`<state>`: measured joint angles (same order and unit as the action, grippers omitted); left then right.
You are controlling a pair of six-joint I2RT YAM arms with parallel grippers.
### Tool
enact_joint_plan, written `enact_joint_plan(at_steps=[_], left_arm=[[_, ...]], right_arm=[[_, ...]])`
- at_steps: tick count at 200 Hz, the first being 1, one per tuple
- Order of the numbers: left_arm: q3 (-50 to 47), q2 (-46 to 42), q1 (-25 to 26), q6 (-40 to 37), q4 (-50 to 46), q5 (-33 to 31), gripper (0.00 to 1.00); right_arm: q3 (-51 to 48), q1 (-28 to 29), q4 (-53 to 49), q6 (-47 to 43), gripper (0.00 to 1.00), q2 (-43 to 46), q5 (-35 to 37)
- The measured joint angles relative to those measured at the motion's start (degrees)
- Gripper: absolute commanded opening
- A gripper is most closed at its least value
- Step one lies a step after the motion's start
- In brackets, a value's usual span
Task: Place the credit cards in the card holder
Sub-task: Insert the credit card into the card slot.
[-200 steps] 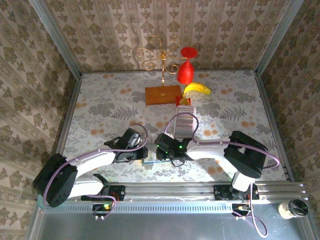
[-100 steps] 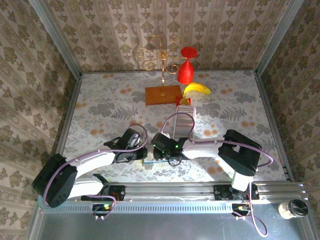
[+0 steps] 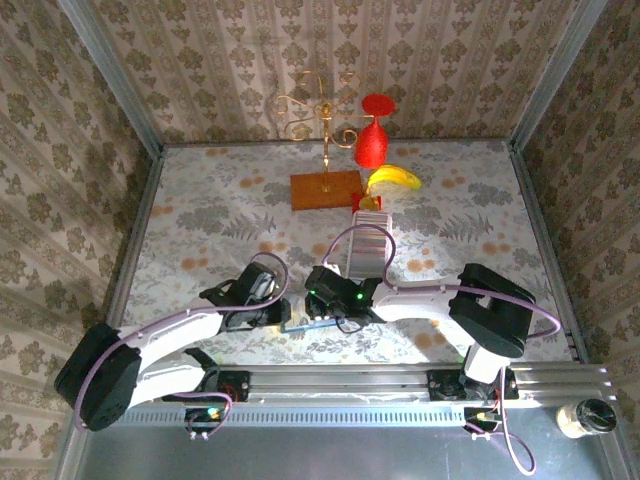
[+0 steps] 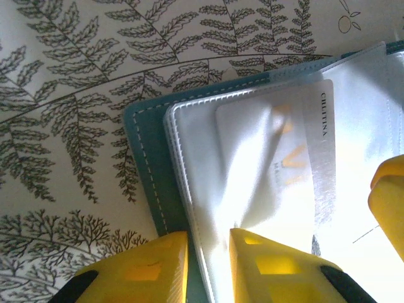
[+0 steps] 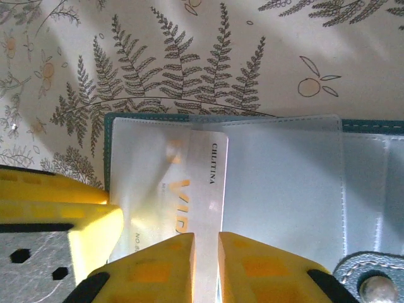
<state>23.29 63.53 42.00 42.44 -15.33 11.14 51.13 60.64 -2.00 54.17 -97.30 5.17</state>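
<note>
Card holder (image 4: 142,158) flat on the table (image 3: 200,200), one credit card (image 5: 205,183) apparently partway inside.

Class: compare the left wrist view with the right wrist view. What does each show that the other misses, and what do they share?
Left wrist view, not the right: the narrow gap between the left fingers, with the stitched edge of the clear sleeve in it.
Right wrist view, not the left: the right fingers closing on the card, and the snap tab at lower right.
Shared: the pale card partly inside a clear sleeve, the open teal holder, and the fern-print cloth.
</note>
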Motion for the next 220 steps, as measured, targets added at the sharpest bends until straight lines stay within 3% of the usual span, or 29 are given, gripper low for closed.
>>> enact_joint_plan(at_steps=[34,78,169,220], left_arm=[[-0.87,-3.15,-0.11,0.09,-0.72,-0.52,0.24],[-2.95,-5.35,-1.29,1.40,-1.01,-1.31,0.19],[-3.78,-2.25,-2.25,2.51,2.51,0.70,0.06],[-4.11,-2.73,-2.25,2.82,2.91,0.63,0.05]], right_arm=[[0.57,0.00,-1.90,0.22,0.05,-1.03,0.28],[2.60,0.00,-3.91,0.17,0.02,-3.52,0.24],[5.05,0.04,-4.02,0.17,0.01,-5.66,-1.53],[5.16,0.07,-3.87,0.20,0.03,-5.86,-1.99]])
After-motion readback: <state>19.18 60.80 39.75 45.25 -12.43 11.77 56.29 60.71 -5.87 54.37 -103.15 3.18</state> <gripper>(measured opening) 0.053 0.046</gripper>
